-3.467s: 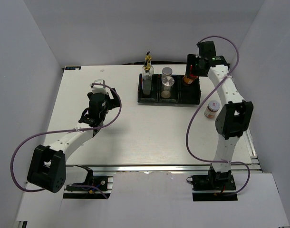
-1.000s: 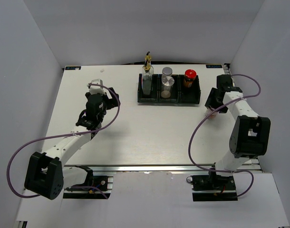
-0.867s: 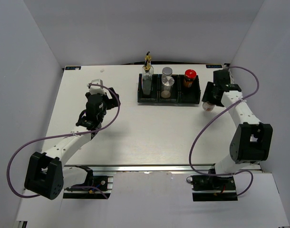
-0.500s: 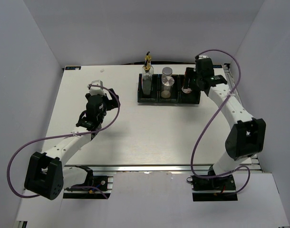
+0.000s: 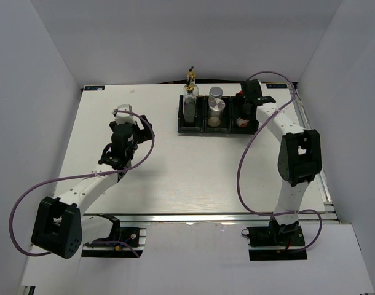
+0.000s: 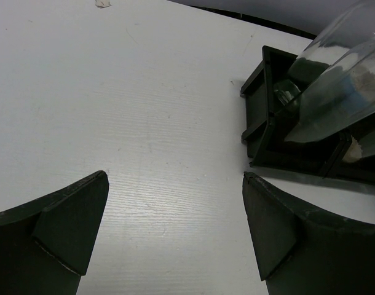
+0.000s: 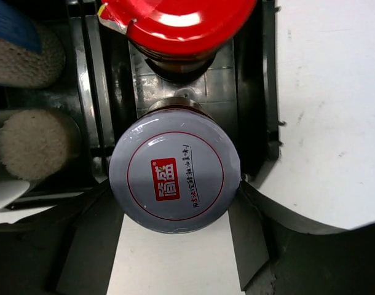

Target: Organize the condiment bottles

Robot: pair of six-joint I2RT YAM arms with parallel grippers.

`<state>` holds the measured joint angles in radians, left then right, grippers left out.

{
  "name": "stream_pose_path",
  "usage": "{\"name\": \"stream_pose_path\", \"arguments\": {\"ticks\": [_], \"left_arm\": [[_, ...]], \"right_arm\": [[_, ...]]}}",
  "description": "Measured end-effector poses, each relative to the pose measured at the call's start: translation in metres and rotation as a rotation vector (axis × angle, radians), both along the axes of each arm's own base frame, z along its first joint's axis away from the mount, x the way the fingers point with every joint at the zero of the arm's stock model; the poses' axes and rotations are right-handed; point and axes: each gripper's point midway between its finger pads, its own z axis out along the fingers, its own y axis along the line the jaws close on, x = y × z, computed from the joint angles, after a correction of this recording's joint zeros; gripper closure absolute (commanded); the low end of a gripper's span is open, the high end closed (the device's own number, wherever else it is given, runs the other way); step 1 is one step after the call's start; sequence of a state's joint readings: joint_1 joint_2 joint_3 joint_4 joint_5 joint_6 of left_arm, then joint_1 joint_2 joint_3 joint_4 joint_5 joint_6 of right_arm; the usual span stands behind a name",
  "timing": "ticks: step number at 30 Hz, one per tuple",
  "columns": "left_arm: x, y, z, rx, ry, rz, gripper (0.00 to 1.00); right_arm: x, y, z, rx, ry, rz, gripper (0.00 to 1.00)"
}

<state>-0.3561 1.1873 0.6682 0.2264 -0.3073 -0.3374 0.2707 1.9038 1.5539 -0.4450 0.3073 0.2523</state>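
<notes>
The black tray holds a clear glass bottle with a gold spout in its left compartment and two silver-capped shakers in the middle one. My right gripper is shut on the small white-labelled jar, holding it by its grey lid over the front of the right compartment. The red-lidded jar stands just behind it. My left gripper is open and empty over bare table, left of the tray; the glass bottle shows in its view.
The tray's left end lies ahead and right of the left gripper. White walls enclose the table on three sides. The right arm's purple cable loops behind the tray's right end.
The right arm left the red-lidded jar in the tray, took the small white jar from the table right of it and carried it to the right compartment. The left arm barely moved.
</notes>
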Motion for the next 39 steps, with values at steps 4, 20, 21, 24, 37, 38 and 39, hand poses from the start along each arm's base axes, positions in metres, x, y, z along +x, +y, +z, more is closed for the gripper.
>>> {"name": "stream_pose_path", "arguments": {"ticks": [4, 20, 21, 24, 37, 38, 39], "left_arm": [[0.000, 0.000, 0.000, 0.000, 0.000, 0.000, 0.02], [-0.001, 0.000, -0.001, -0.003, 0.007, 0.002, 0.02], [-0.001, 0.000, -0.002, -0.007, 0.012, 0.004, 0.02], [-0.002, 0.003, -0.002, -0.016, 0.030, 0.030, 0.02], [-0.033, 0.046, 0.025, -0.055, 0.020, 0.241, 0.02], [-0.035, 0.048, 0.026, -0.059, 0.020, 0.254, 0.02], [-0.037, 0.050, 0.027, -0.065, 0.020, 0.266, 0.02]], "right_arm": [[0.009, 0.003, -0.021, -0.007, 0.035, 0.000, 0.46], [0.017, 0.004, 0.045, 0.052, -0.089, 0.010, 0.11], [0.011, 0.002, 0.062, 0.059, -0.127, 0.011, 0.11], [-0.023, -0.013, 0.109, 0.067, -0.243, -0.020, 0.11], [-0.151, -0.053, 0.010, 0.116, -0.241, -0.147, 0.11], [-0.152, -0.053, 0.009, 0.121, -0.235, -0.149, 0.11], [-0.150, -0.052, 0.011, 0.127, -0.246, -0.149, 0.11]]}}
